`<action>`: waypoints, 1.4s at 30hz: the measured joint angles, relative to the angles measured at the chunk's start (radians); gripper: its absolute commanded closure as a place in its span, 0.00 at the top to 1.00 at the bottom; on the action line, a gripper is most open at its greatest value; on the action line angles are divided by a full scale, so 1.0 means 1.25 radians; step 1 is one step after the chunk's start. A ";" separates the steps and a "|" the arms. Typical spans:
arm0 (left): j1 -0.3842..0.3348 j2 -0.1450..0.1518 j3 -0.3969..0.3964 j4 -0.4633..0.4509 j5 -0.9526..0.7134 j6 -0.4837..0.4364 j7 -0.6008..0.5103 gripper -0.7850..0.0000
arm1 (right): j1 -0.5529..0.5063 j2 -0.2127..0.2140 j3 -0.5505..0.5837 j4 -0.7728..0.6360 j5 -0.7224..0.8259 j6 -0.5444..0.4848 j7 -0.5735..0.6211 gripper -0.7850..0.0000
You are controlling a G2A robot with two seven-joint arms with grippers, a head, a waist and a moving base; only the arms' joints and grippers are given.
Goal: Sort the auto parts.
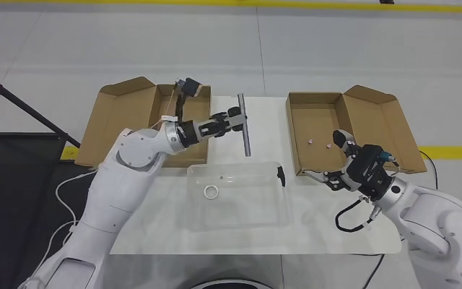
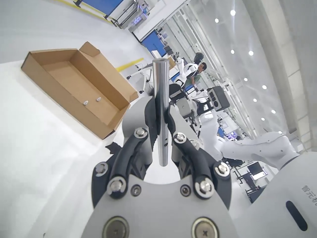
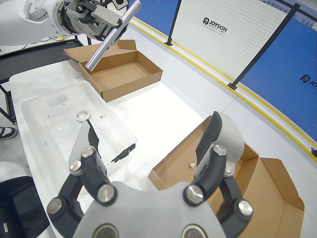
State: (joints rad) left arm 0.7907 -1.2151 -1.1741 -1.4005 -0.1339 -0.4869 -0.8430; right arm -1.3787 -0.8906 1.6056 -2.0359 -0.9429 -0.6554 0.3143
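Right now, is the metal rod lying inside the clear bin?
No, the left gripper is shut on the metal rod, holding it aloft outside the clear bin.

Bright light; ceiling lamps (image 2: 232, 13) flare; table (image 3: 171, 100) white w/ glare; wrist views bend at edges.

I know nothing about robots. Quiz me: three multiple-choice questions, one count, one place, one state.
1. How many cardboard boxes stand on the table? A one B two C three
2. Where does the white ring lie? A in the clear bin B in a cardboard box C on the bare table
3. The left end effector is: A open B shut on a metal rod C shut on the ring
Answers: B, one each side of the bin; A, it rests on the bin's floor; B, its jaws clamp the rod.
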 measured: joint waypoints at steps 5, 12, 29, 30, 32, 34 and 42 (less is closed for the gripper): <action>0.025 0.026 -0.073 -0.072 0.149 0.096 -0.024 0.00 | 0.000 0.000 0.000 0.000 0.000 0.000 0.000 1.00; 0.121 0.067 -0.241 -0.217 0.296 0.247 -0.079 0.00 | 0.000 0.000 0.000 0.000 0.000 0.000 0.000 1.00; 0.121 0.068 -0.244 -0.174 0.333 0.298 -0.037 0.00 | 0.000 0.000 0.000 0.000 0.000 0.000 0.000 1.00; 0.106 0.069 -0.241 -0.146 0.353 0.320 -0.031 0.00 | 0.000 0.000 0.000 0.000 0.000 0.000 0.000 1.00; 0.078 0.071 -0.233 -0.098 0.396 0.355 -0.028 0.00 | 0.000 0.000 0.000 0.000 0.000 0.000 0.000 1.00; 0.036 0.073 -0.220 -0.028 0.439 0.385 -0.041 0.00 | 0.000 0.000 0.000 0.000 0.000 0.000 0.000 1.00; -0.136 0.059 -0.103 0.274 0.505 0.348 -0.134 0.00 | 0.000 0.000 0.000 0.000 0.000 0.000 0.000 1.00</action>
State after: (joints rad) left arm 0.6212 -1.1409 -1.3028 -1.0581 0.4973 -0.0515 -1.0103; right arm -1.3787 -0.8906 1.6056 -2.0359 -0.9429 -0.6554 0.3143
